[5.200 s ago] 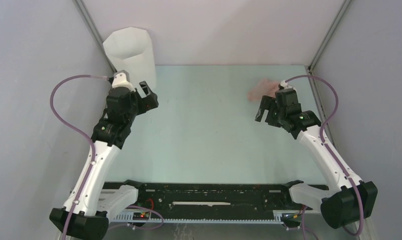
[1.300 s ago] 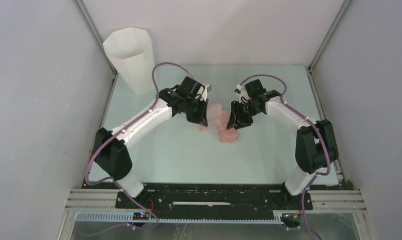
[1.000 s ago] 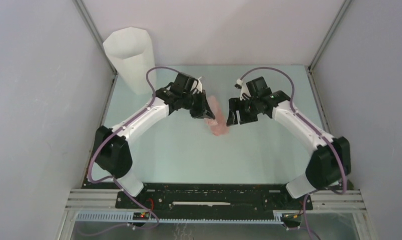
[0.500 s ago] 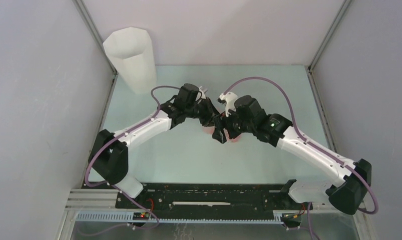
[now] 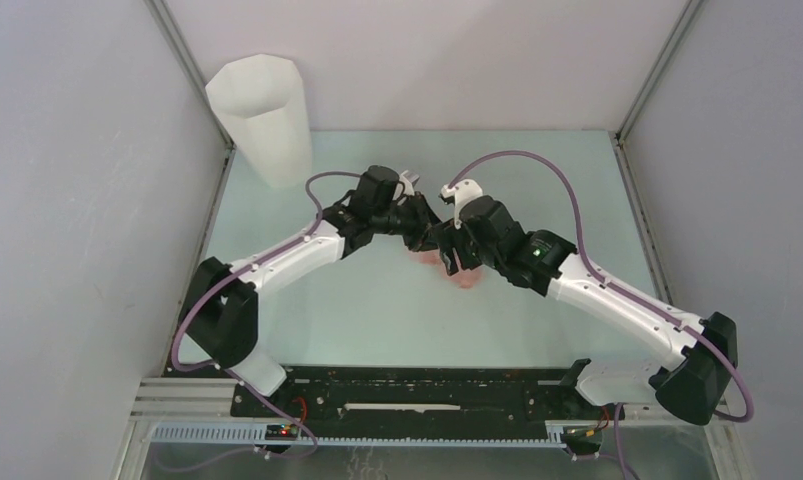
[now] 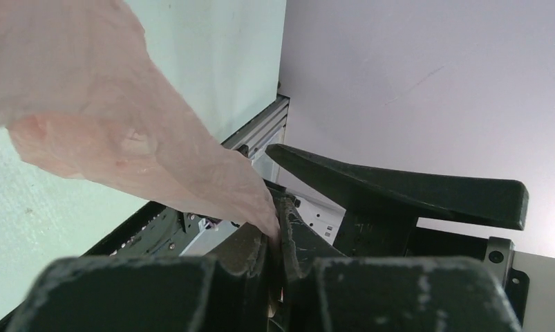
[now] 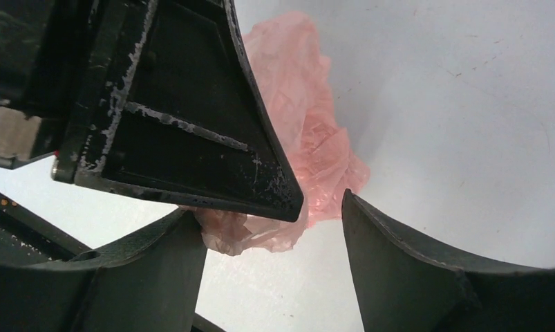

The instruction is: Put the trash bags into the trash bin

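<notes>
The trash bag [image 5: 464, 276], thin crumpled pale-pink plastic, hangs at mid-table from my left gripper [image 5: 424, 232]. In the left wrist view that gripper [image 6: 278, 232] is shut on a corner of the trash bag [image 6: 122, 138], which stretches away up-left. My right gripper [image 5: 445, 256] stands close against the left one, open. In the right wrist view its jaws [image 7: 269, 207] straddle the lower bunch of the trash bag [image 7: 309, 138] and one left finger [image 7: 191, 124], without closing. The white faceted trash bin [image 5: 262, 115] stands upright at the far left corner, well away from both grippers.
Grey walls enclose the pale-green table [image 5: 537, 170] on three sides, with metal corner posts. The black base rail [image 5: 427, 395] runs along the near edge. Purple cables loop above both arms.
The right arm has swung in from the right and brought its open jaws around the bag beside the left gripper. The left gripper, holding the bag, has shifted far toward the centre.
</notes>
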Tool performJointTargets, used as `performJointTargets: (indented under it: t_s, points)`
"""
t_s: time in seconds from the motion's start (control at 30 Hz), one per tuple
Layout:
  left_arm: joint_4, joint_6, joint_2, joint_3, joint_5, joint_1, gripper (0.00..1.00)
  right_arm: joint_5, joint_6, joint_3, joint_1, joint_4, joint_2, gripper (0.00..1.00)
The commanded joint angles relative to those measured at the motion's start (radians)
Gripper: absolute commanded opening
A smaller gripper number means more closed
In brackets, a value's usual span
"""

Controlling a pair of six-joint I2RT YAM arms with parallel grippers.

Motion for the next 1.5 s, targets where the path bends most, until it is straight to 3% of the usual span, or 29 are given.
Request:
performJointTargets:
  t_s: [0.0,0.13,0.17,0.23,0.27,0.33,0.5,0.6,0.73,0.93,1.03,1.1,1.13,1.2,1.3,1.47]
  points:
    - [0.022,-0.009,0.019,0.056,0.048,0.005,0.12,0.022,-0.042,0.001,0.001,0.088,0.012,0.76]
    - [-0.011,0.015,0.031,0.090,0.058,0.008,0.13,-0.007,-0.021,0.000,-0.014,0.131,0.037,0.71]
    - [-0.025,0.025,0.030,0.097,0.060,0.012,0.14,-0.010,-0.017,-0.002,-0.028,0.130,0.041,0.65]
    - [-0.048,0.046,0.024,0.105,0.059,0.020,0.18,-0.045,-0.002,-0.001,-0.060,0.129,0.050,0.37]
    - [-0.057,0.059,0.018,0.105,0.059,0.027,0.22,-0.066,0.010,-0.003,-0.081,0.129,0.056,0.16]
    - [-0.092,0.095,0.000,0.105,0.056,0.046,0.36,-0.134,0.037,-0.013,-0.124,0.130,0.055,0.06]
    - [-0.391,0.364,-0.086,0.148,-0.065,0.134,0.75,-0.335,0.056,-0.081,-0.192,0.142,0.007,0.04]
    - [-0.545,0.496,-0.143,0.159,-0.183,0.175,0.88,-0.517,0.064,-0.131,-0.241,0.165,-0.028,0.02]
    - [-0.682,0.606,-0.185,0.147,-0.334,0.190,0.91,-0.685,0.130,-0.139,-0.320,0.167,-0.042,0.00]
    - [-0.608,0.622,-0.306,0.064,-0.406,0.190,0.91,-1.058,0.435,-0.010,-0.456,0.270,0.018,0.00]
    - [-0.540,0.619,-0.394,0.042,-0.439,0.190,0.93,-1.236,0.775,0.039,-0.480,0.528,0.059,0.00]
    - [-0.511,0.616,-0.438,0.026,-0.455,0.190,0.94,-1.287,1.026,0.040,-0.499,0.770,0.068,0.00]
    - [-0.505,0.613,-0.462,0.018,-0.463,0.190,0.94,-1.287,1.089,0.038,-0.517,0.804,0.067,0.00]
    - [-0.493,0.600,-0.489,-0.004,-0.474,0.190,0.94,-1.268,1.063,0.027,-0.567,0.672,0.060,0.00]
    - [-0.468,0.579,-0.511,-0.046,-0.469,0.190,0.94,-1.228,0.889,-0.033,-0.653,0.361,0.069,0.00]
    - [-0.480,0.580,-0.488,-0.066,-0.452,0.190,0.94,-1.255,0.756,-0.245,-0.790,0.359,0.101,0.00]
